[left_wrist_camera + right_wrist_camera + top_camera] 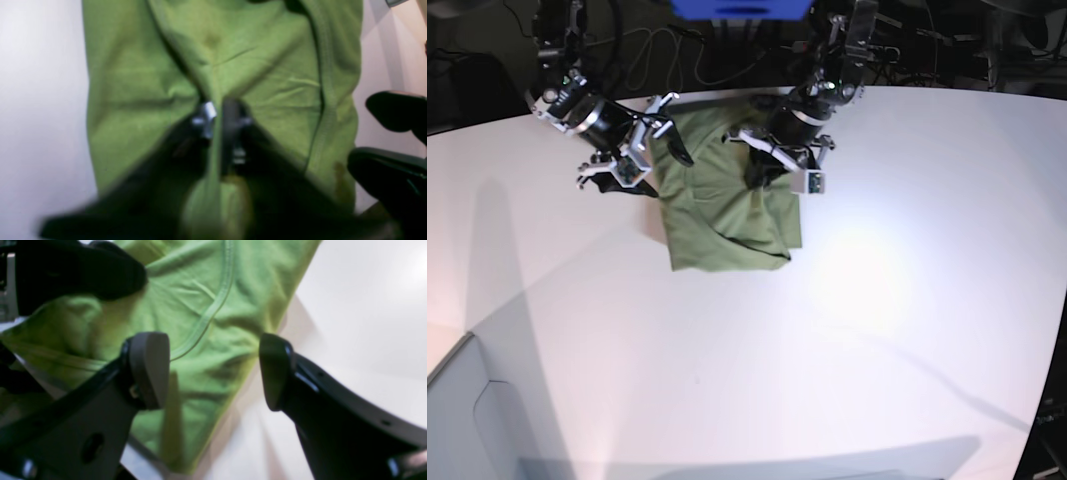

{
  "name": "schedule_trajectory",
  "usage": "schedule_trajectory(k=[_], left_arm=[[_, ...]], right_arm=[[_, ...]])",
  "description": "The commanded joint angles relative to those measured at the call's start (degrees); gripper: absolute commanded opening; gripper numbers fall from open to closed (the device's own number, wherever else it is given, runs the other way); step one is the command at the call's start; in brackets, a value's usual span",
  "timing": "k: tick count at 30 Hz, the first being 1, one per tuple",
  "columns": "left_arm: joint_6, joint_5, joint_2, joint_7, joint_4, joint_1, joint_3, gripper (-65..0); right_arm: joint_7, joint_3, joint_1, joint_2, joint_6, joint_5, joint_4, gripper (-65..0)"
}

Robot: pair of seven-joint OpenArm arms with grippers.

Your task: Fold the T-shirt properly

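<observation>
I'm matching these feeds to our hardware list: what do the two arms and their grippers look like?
Both arms are black with silver-white brackets near the wrists and dark cables trailing behind them at the table's far edge. The right gripper has broad black fingers with rounded, paddle-like pads, one showing a grey face. The left gripper is black with small shiny metal fittings near its tips.

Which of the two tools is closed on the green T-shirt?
The left tool, on the right in the base view: it pinches a ridge of the T-shirt. The right tool stands open over the shirt's edge, holding nothing.
</observation>
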State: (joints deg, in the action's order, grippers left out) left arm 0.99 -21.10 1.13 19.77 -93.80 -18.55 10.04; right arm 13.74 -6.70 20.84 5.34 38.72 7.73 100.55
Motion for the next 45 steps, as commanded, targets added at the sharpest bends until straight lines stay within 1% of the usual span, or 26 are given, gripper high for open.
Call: schedule_trajectory(k=[1, 5, 10, 14, 18, 21, 31, 40, 42, 43, 45], left_arm=[[-0.51, -0.48, 0.32, -1.0, -1.28, 0.13, 0.11, -65.0], [-0.51, -0.48, 0.32, -1.18, -3.74, -0.31, 0.11, -65.0], [-0.42, -0.04, 0.32, -1.26, -10.95, -2.69, 0.02, -65.0], [-0.42, -0.04, -0.73, -1.0, -14.46, -4.0, -2.0, -65.0], [-0.42, -0.22, -0.91, -1.0, -13.94, -4.53, -5.6, -65.0], [-0.42, -0.39, -0.91, -1.18, -11.3, -5.23, -7.27, -65.0], [-0.42, -0.48, -0.64, -1.18, -5.32, -5.67, -7.45, -65.0], [-0.42, -0.48, -0.73, -0.91, -5.59, -6.03, -7.45, -65.0], [-0.42, -0.48, -0.64, -0.91, -6.11, -6.47, -7.54, -58.4], [-0.42, -0.48, -0.64, -0.91, -6.64, -7.26, -7.54, -56.3], [-0.42, -0.48, -0.47, -0.91, -7.96, -8.66, -7.54, -56.1]], right_arm=[[-1.47, -0.11, -0.23, 0.06, 1.28, -1.18, 1.03, -24.8], [-1.47, -0.11, -0.23, 0.06, 1.28, -1.18, 1.03, -24.8], [-1.47, -0.11, -0.23, 0.06, 1.28, -1.18, 1.03, -24.8], [-1.47, -0.11, -0.23, 0.06, 1.28, -1.18, 1.03, -24.8], [-1.47, -0.11, -0.23, 0.06, 1.28, -1.18, 1.03, -24.8], [-1.47, -0.03, -0.23, 0.06, 1.28, -1.18, 1.03, -24.8], [-1.47, 0.15, -0.58, -0.03, 1.28, -1.18, 1.03, -24.8], [-1.47, 0.24, -0.23, -0.03, 1.28, -1.18, 1.12, -24.8], [-1.47, 0.24, -0.23, -0.11, 1.28, -1.18, 1.12, -24.8], [-1.47, 0.24, -0.23, -0.11, 1.28, -1.18, 1.12, -24.8], [-1.47, 0.24, -0.23, -0.11, 1.28, -1.18, 1.12, -24.8]])
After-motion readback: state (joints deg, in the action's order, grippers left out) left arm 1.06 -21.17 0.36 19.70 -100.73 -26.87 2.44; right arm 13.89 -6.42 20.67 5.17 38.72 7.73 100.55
